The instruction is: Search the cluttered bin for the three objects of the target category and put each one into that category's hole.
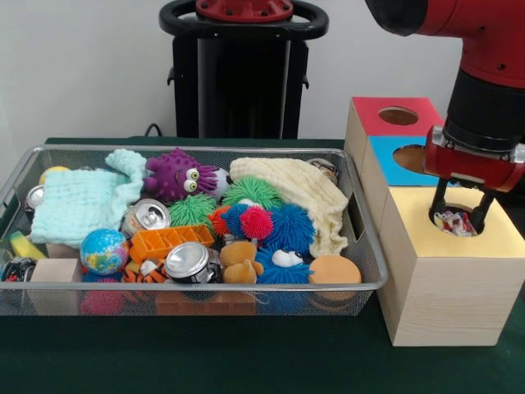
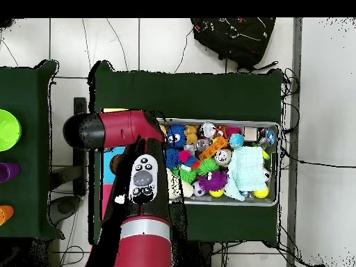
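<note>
- landmark: the yellow-topped cube (image 1: 459,271), nearest the camera of three wooden cubes standing just beside the cluttered bin (image 1: 33,297) in the front view.
- my gripper (image 1: 461,215) hangs straight over the hole (image 1: 439,220) in that cube's top, its two dark fingers (image 1: 440,197) pointing down, spread apart, tips about level with the rim.
- a crumpled shiny wrapper (image 1: 454,223), red, white and blue, sits between the fingertips inside the hole's mouth. i cannot tell whether the fingers press it or have let go.
- deciding relation: the wrapper lies directly below the gripper, on the hole's own axis, so i judge that no sideways correction is needed; release and a straight lift should do.
- away from the cube, in the bin: spiky balls (image 1: 288,227), cans (image 1: 188,261), a purple plush (image 1: 175,174) and cloths. i cannot pick out another such wrapper there.
- the overhead view shows only the arm (image 2: 142,181) covering the cubes.
</note>
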